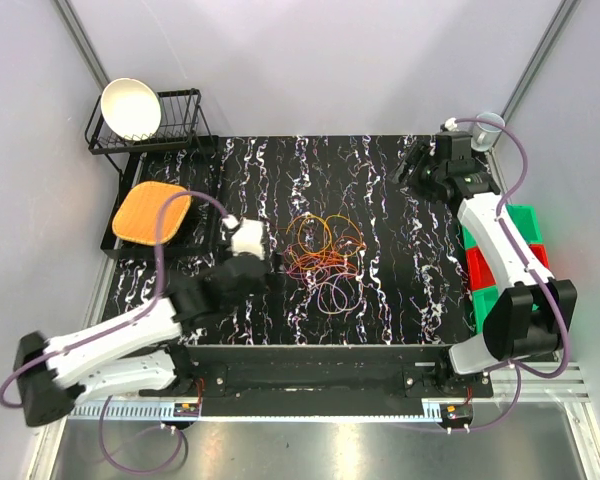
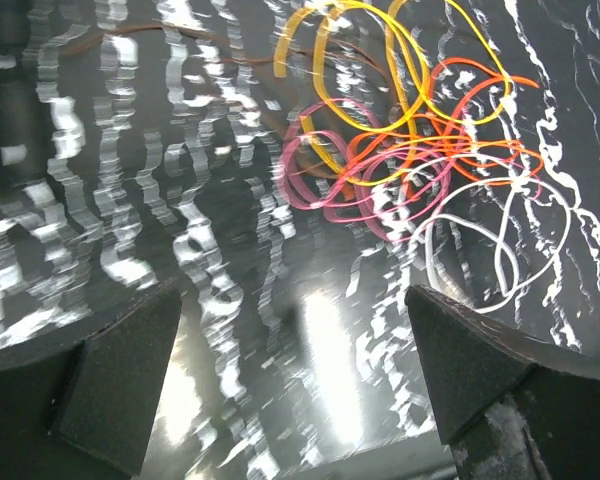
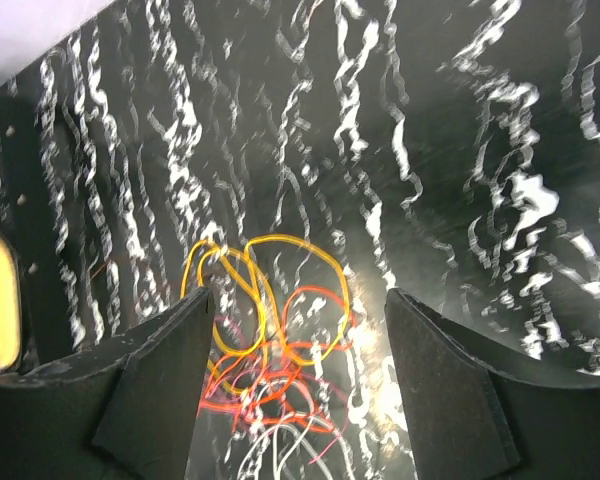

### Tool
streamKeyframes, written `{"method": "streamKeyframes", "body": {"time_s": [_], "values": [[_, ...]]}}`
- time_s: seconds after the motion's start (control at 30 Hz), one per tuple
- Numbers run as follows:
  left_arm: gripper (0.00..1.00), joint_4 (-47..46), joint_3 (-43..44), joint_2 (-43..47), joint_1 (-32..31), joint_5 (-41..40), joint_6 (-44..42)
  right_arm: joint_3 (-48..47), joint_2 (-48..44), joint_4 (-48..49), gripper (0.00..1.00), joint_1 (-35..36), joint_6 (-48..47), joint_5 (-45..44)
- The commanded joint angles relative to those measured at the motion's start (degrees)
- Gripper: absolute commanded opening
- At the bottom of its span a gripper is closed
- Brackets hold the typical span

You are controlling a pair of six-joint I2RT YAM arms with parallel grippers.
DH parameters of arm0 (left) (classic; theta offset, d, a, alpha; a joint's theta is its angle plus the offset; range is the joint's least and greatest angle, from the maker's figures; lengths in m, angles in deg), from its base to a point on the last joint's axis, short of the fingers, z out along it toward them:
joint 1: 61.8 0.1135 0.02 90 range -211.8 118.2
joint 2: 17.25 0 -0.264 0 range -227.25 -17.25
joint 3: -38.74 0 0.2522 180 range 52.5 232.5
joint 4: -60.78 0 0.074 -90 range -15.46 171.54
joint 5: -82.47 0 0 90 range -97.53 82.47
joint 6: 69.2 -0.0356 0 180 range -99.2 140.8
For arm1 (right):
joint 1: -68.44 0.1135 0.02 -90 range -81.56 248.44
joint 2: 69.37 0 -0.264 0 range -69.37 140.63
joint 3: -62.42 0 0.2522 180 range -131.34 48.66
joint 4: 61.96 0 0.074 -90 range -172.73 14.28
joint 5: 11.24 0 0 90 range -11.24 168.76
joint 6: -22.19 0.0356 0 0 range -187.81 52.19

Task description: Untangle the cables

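The cables lie in one tangled heap of thin loops in the middle of the black marbled mat: orange-yellow at the back, red across the middle, pale purple nearer the front. My left gripper is open and empty, just left of the heap. In the left wrist view the cables lie ahead and to the right of the open jaws. My right gripper is open and empty at the mat's back right, well away from the heap. In the right wrist view the cables show between the open fingers, far off.
A black dish rack with a white bowl stands at the back left. An orange pad lies in front of it. Green and red bins sit along the right edge. A clear cup stands at the back right.
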Motion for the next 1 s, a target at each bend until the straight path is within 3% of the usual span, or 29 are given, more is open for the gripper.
{"method": "streamKeyframes", "body": {"time_s": [0.0,0.17,0.37,0.73,0.97], "values": [[0.99,-16.7,2.0,-12.6,-0.1,3.0,-0.2,0.9,-1.0,-0.8,0.75,0.4,1.9,5.2],[0.99,-20.7,9.0,-25.7,-0.1,5.4,-1.5,7.0,-7.2,-3.5,0.78,1.0,2.7,1.9],[0.99,-22.9,14.3,-36.7,0.0,9.3,-2.7,14.4,-11.9,-3.7,0.81,1.0,1.2,6.0],[0.95,-27.9,12.8,-41.9,-0.1,17.4,3.2,16.3,-10.8,-3.9,0.81,1.0,-0.4,7.9],[0.98,-27.7,12.5,-44.3,-0.4,16.8,3.4,16.6,-9.5,-3.6,0.82,1.0,-0.8,9.1]]}}
